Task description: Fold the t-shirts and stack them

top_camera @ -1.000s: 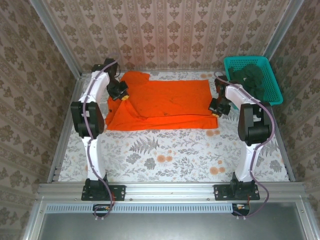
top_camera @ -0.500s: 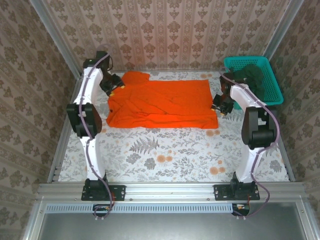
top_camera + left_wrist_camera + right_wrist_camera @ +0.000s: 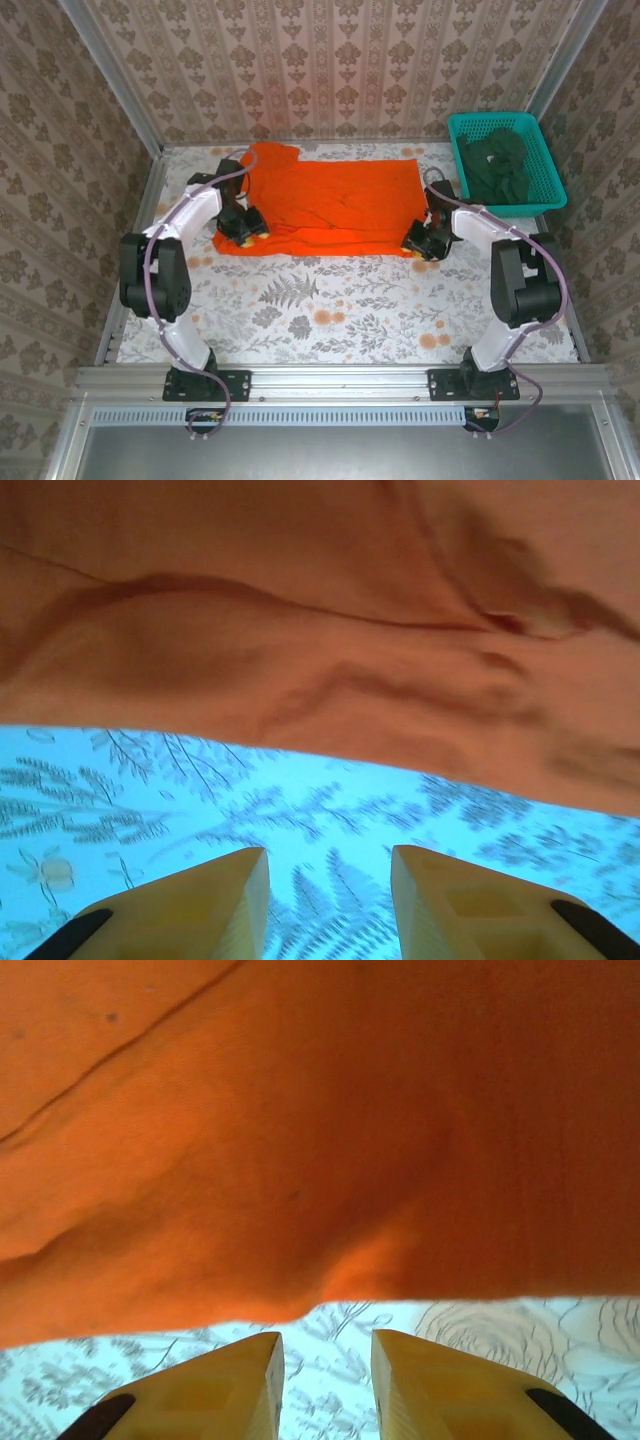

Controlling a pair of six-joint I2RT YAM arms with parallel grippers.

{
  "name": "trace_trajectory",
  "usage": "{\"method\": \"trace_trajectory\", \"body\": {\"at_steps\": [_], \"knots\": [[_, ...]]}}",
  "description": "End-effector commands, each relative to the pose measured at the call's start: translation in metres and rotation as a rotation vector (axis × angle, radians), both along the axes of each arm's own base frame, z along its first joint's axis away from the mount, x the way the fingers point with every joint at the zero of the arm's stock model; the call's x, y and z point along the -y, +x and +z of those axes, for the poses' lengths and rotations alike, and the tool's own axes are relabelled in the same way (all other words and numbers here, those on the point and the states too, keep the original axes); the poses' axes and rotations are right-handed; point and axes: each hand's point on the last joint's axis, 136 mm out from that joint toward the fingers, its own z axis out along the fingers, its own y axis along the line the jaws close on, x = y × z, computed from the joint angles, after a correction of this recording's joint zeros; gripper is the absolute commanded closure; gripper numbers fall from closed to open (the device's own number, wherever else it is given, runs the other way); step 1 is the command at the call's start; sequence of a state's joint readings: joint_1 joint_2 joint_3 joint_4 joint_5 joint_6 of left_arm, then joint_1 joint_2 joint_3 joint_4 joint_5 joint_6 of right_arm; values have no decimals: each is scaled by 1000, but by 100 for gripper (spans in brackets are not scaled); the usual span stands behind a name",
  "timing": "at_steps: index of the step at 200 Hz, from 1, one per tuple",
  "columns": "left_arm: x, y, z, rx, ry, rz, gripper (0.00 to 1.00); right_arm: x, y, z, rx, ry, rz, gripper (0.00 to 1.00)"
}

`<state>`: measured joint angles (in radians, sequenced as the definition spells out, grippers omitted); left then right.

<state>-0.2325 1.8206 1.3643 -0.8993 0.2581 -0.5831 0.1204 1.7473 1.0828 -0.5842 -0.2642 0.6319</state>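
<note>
The left claw (image 3: 328, 880) and right claw (image 3: 327, 1355) hang apart, empty, over the counter (image 3: 340, 310), just short of the near hem of the orange shirt (image 3: 330, 200). Closing too shallow could miss it or pinch one layer, skewing the fold. Green shirts (image 3: 498, 165) lie in the far basket (image 3: 490, 118).

Near half of the table (image 3: 340, 310) offers open passage; orange shirt (image 3: 330, 200) covers the far middle; basket (image 3: 490, 118) occupies the far right corner.
</note>
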Motion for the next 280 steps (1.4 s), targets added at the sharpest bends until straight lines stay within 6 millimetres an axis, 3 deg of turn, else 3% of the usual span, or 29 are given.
{"method": "trace_trajectory", "body": {"at_steps": [1,37,60,105,126,144,180,199,211,229,249,263,280], "knots": [[-24,21,-14,58,102,-43,63,14,9,-12,-18,-76,-25,69],[-80,24,-37,4,239,-19,63,27,-3,-29,-112,-132,-60,68],[-104,20,-46,-32,249,14,62,39,-8,-29,-132,-153,-87,67],[-125,9,-61,-105,296,13,62,55,-23,-36,-186,-149,-106,63],[-130,7,-58,-108,293,27,62,48,-25,-32,-162,-95,-98,59],[-131,10,-43,-83,285,47,62,36,-23,-18,-113,-22,-91,53],[-124,20,18,65,288,107,53,30,-13,26,25,25,-87,49],[-107,26,45,139,294,89,52,35,-6,41,74,-4,-88,50],[-85,28,52,165,274,48,53,39,-2,42,79,-31,-92,53],[-48,27,46,168,210,-13,59,48,5,36,65,-78,-104,59],[-15,25,26,139,149,-67,63,56,11,23,31,-123,-113,65],[-3,25,8,109,133,-91,66,61,14,13,2,-154,-117,70],[-3,25,-11,68,142,-95,67,67,14,0,-45,-193,-115,74]]}}
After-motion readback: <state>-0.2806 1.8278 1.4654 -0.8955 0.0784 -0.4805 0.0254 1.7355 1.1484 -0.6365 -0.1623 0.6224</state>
